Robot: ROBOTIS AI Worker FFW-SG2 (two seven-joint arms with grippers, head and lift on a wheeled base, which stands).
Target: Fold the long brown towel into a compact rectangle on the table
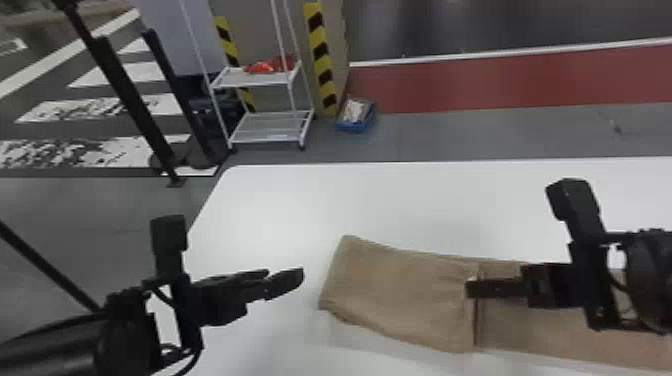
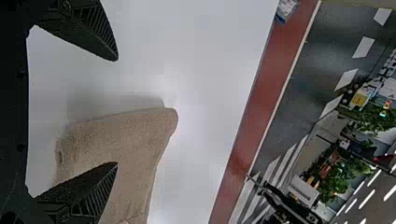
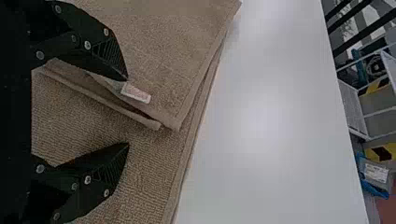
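Towel (image 1: 395, 290) flat on table (image 1: 265, 200), one end doubled over. Flap (image 3: 177, 70) reaches in under the right fingers; a single layer, by the look of it, carries on past them beneath the right arm. Folded end (image 1: 334, 280) sits just beyond the left fingertips.

Left gripper (image 2: 116, 112): fingers spread, holding nothing. Right gripper (image 3: 127, 112): fingers spread too, set over the step where flap meets lower cloth; nothing pinched.

Step in hand, my reading: first fold laid, its edge being settled or let go. Much of the length remains to fold. Next move calls for the right fingers to lift clear without dragging the hem, then a grip on either end to bring cloth over again. Risk: a fingertip snagging the loose hem and skewing the layers.

Head view gives the lie of the whole fold against both sets of fingers, but the right pair reads as one dark bar, gap hidden. Right wrist view opens that gap: white label (image 3: 135, 92) by one fingertip, flap corner (image 3: 176, 125) a little ahead of the fingers, hems out of line. Possibly a second turned layer there; view too tight to be sure. Left wrist view puts one finger above the brown cloth, the other above bare white.
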